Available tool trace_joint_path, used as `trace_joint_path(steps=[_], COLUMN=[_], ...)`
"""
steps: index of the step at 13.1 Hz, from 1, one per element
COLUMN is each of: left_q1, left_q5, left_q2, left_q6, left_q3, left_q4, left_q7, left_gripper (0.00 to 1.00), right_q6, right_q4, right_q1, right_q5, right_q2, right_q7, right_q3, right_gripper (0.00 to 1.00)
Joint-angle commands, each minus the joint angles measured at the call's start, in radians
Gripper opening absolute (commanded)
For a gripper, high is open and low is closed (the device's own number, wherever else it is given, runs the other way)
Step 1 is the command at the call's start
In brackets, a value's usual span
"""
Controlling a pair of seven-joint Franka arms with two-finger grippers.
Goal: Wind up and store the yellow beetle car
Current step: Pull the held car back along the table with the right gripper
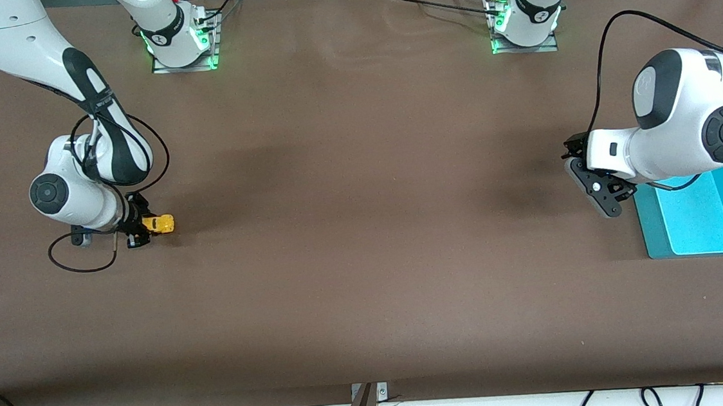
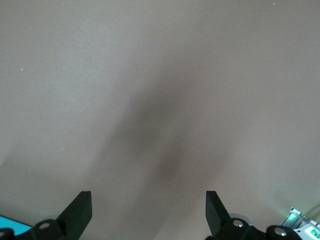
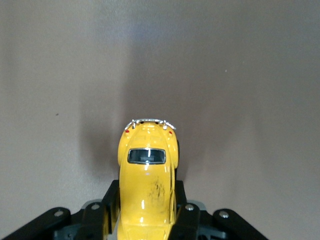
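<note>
Here, yellow beetle car (image 3: 147, 187) pinched between right gripper (image 3: 146, 212) fingers (image 3: 186, 212); left gripper (image 2: 148, 212) fingers spread over bare table (image 1: 363, 228).

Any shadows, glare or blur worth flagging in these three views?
Front view: even light, soft arm shadows on the table. Left wrist view: a diffuse dark shadow on bare table ahead of the open left tool. Right wrist view: yellow beetle car sharp in the right tool, small highlights on its roof, shadows flanking it.
</note>
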Motion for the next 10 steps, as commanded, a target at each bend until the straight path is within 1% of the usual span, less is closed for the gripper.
trace_joint_path(steps=[1, 2, 4, 7, 10], left_q1=[0.008, 0.008, 0.008, 0.008, 0.008], left_q5=[0.024, 0.024, 0.024, 0.024, 0.024], left_q2=[-0.025, -0.025, -0.025, -0.025, -0.025], left_q6=[0.030, 0.032, 0.032, 0.032, 0.032], left_q3=[-0.002, -0.002, -0.002, -0.002, -0.002], left_q4=[-0.048, -0.051, -0.051, -0.051, -0.050], left_q7=[0.045, 0.045, 0.046, 0.045, 0.046], left_gripper=[1.00, 1.00, 1.00, 1.00, 1.00], right_q6=[-0.003, -0.046, -0.150, -0.270, -0.348], right_q4=[0.044, 0.068, 0.126, 0.200, 0.263], right_q1=[-0.012, -0.006, -0.007, -0.006, -0.004], right_q5=[-0.020, -0.022, -0.022, -0.022, -0.022], right_q2=[0.099, 0.101, 0.099, 0.091, 0.087], right_q7=[-0.015, -0.015, -0.015, -0.018, -0.019], right_q3=[-0.010, -0.012, -0.010, -0.010, -0.009], right_gripper=[0.55, 1.00, 1.00, 1.00, 1.00])
